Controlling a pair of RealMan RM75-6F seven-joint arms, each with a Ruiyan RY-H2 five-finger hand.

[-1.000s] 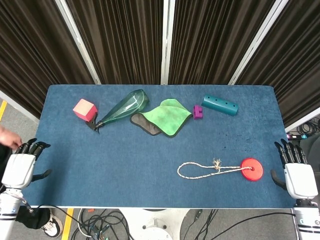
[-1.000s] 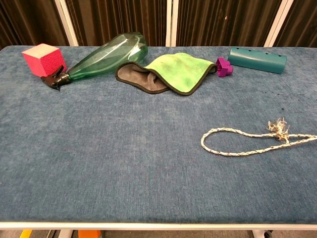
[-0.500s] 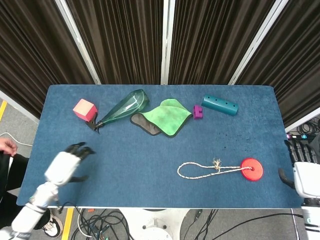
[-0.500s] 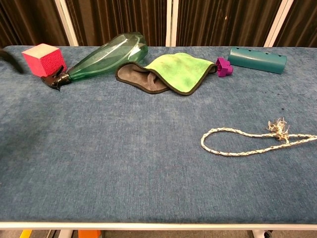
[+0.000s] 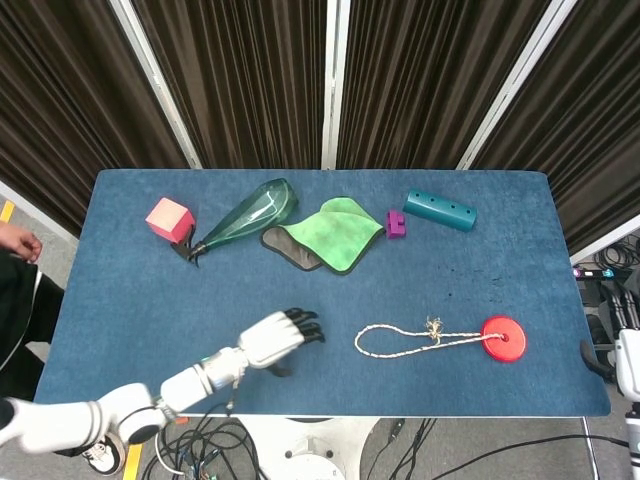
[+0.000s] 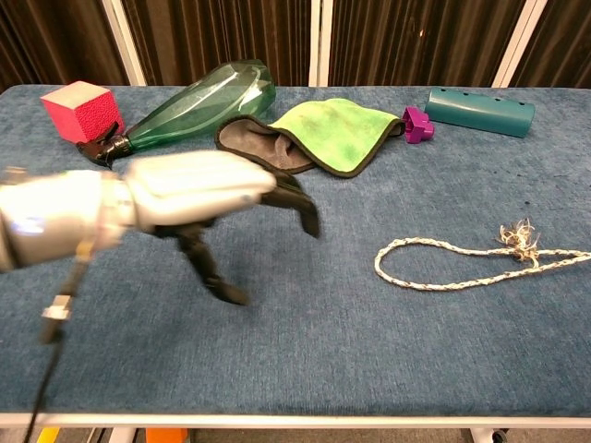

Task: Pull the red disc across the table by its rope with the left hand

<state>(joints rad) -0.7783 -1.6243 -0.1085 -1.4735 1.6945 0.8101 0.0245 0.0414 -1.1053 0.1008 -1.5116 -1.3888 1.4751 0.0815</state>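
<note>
The red disc (image 5: 503,338) lies flat near the table's front right. Its white rope (image 5: 400,343) runs left from it, past a frayed knot (image 5: 434,327), and ends in a loop (image 6: 434,267). The disc itself is outside the chest view. My left hand (image 5: 277,337) hovers over the blue table left of the loop, fingers spread and pointing toward it, holding nothing; in the chest view the left hand (image 6: 208,197) is large and blurred, thumb hanging down. Only a sliver of my right hand (image 5: 627,355) shows at the right edge, off the table.
Along the back of the blue table (image 5: 120,290) lie a pink cube (image 5: 169,219), a green spray bottle (image 5: 245,216) on its side, a green cloth (image 5: 330,234), a small purple block (image 5: 396,224) and a teal bar (image 5: 440,210). A person's hand (image 5: 15,240) shows at far left.
My left arm has swept right across the table's front, from the left edge to just left of the rope loop. The right hand has slid further out of view. Rope and disc have not moved.
</note>
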